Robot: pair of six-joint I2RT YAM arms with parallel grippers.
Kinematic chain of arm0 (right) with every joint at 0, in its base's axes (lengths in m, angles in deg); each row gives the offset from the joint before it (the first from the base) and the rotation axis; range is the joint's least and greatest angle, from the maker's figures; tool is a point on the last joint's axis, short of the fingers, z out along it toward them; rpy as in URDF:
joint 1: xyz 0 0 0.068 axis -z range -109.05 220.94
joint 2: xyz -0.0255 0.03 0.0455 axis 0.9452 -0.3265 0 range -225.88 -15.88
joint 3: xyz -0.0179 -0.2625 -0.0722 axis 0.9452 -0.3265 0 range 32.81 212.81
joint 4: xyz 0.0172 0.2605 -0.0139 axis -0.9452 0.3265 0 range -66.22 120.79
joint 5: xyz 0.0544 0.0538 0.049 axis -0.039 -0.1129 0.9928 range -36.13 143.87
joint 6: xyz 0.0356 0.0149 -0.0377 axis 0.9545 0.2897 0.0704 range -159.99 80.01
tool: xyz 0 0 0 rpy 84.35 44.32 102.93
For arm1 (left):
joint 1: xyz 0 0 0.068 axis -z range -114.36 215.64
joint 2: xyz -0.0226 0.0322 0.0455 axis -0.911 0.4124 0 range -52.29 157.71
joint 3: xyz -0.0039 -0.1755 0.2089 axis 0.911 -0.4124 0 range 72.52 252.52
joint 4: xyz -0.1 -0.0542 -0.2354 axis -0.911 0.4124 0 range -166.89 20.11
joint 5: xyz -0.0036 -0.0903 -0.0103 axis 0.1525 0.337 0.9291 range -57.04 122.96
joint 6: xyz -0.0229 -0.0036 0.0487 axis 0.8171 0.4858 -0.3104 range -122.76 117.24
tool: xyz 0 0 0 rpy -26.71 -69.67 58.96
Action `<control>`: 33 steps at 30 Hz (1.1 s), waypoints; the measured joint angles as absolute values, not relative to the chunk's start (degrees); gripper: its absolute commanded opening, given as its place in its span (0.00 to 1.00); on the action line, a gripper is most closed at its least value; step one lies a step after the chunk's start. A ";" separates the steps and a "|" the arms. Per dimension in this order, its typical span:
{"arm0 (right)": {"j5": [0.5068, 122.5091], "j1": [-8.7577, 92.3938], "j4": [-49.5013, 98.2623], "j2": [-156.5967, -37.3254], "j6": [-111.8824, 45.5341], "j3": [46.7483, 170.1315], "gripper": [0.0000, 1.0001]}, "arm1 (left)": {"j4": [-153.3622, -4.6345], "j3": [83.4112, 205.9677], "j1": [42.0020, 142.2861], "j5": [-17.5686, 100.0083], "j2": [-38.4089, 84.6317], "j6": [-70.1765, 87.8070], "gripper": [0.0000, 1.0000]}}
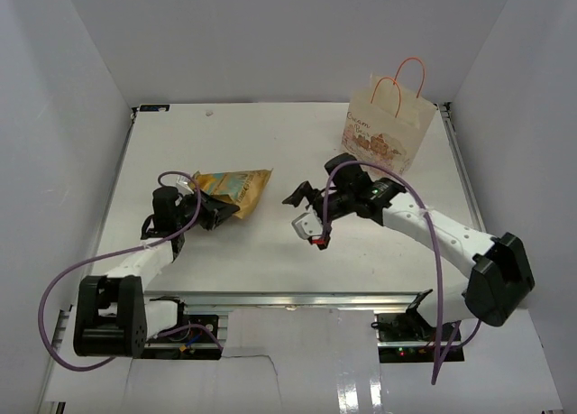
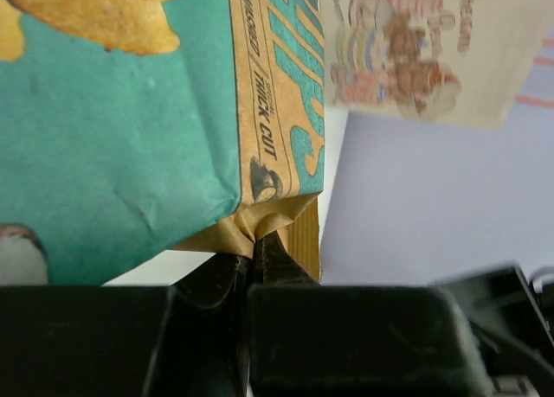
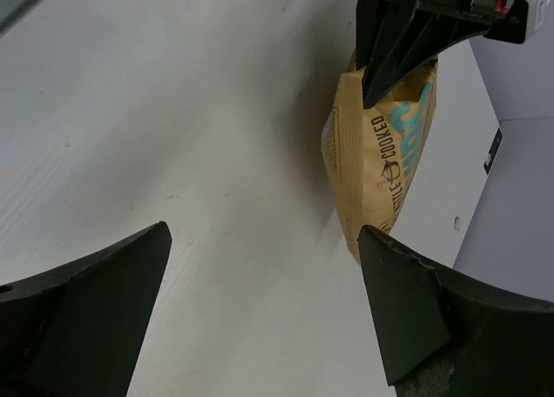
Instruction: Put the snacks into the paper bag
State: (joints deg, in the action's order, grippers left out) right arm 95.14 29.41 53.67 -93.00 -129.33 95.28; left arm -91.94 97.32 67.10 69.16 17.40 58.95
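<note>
**Top and wrist views.** My left gripper (image 1: 213, 214) has its jaws pinched narrow on the crimped end seam of the yellow-orange chip bag (image 1: 236, 188). The bag sits left of centre over the white table (image 1: 270, 261); I cannot tell whether it rests there or hangs clear. My right gripper (image 1: 305, 214) hangs near mid-table, jaws spread wide with nothing between them, facing the chip bag. The cream paper bag (image 1: 383, 130) stands upright at the far right, orange handles up, well apart from the chip bag.
</note>
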 measured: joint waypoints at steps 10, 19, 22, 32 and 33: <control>81.96 19.00 28.91 -104.59 -118.20 93.56 0.98 | -81.52 95.90 67.56 79.46 3.34 58.12 0.00; 75.06 17.67 19.69 -109.02 -112.35 92.73 0.91 | -78.00 95.94 67.78 84.70 0.41 58.80 0.00; 74.90 17.56 19.23 -110.09 -110.64 92.81 0.71 | -77.17 96.60 68.02 85.54 0.37 59.01 0.00; 75.08 17.52 19.38 -110.29 -104.52 94.80 0.20 | -75.73 100.73 68.56 87.55 0.37 59.36 0.47; 75.01 17.52 20.28 -109.99 -104.15 94.80 0.17 | -74.96 101.71 68.58 88.07 0.37 59.50 0.52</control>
